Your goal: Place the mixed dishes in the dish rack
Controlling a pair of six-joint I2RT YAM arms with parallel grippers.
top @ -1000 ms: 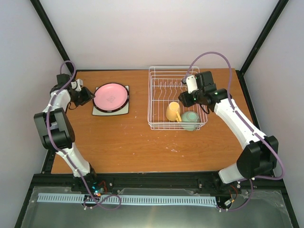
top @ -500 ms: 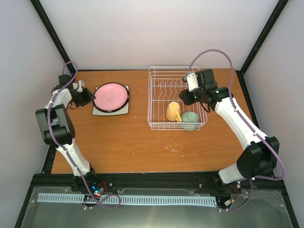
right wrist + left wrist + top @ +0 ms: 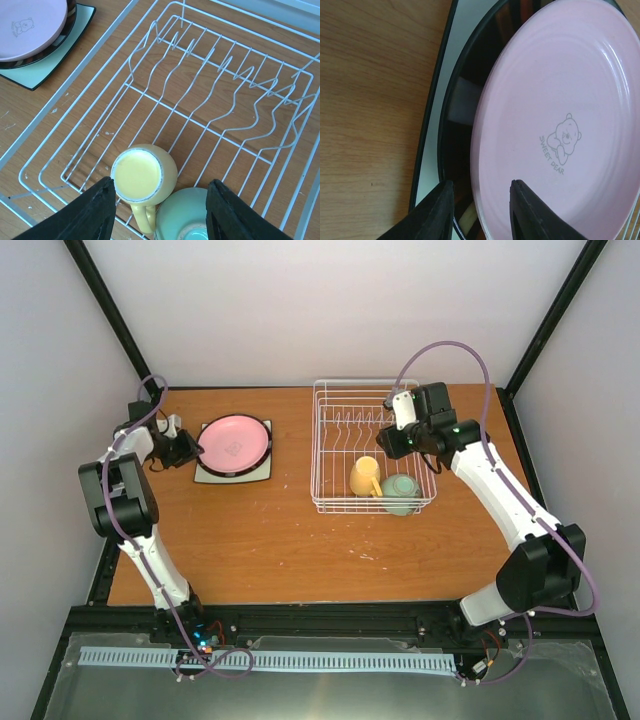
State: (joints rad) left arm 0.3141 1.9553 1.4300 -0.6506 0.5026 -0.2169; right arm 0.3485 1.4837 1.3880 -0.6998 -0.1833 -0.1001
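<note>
The yellow mug (image 3: pixel 364 476) and the pale-green bowl (image 3: pixel 401 493) sit touching inside the dish rack (image 3: pixel 314 455), at its near edge, with the bowl on the right. Above them hangs the right gripper (image 3: pixel 161 190), fingers spread wide and holding nothing. Well left of the rack lies the plate stack — pink plate (image 3: pixel 233 443) on the black-rimmed plate (image 3: pixel 465 100) on the square plate (image 3: pixel 432 150) — where the left gripper (image 3: pixel 481 192), jaws parted, straddles the pink plate's rim.

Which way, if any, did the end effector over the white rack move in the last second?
Yes. The right end effector drifted slightly toward the far end of the dish rack, away from the yellow mug.
</note>
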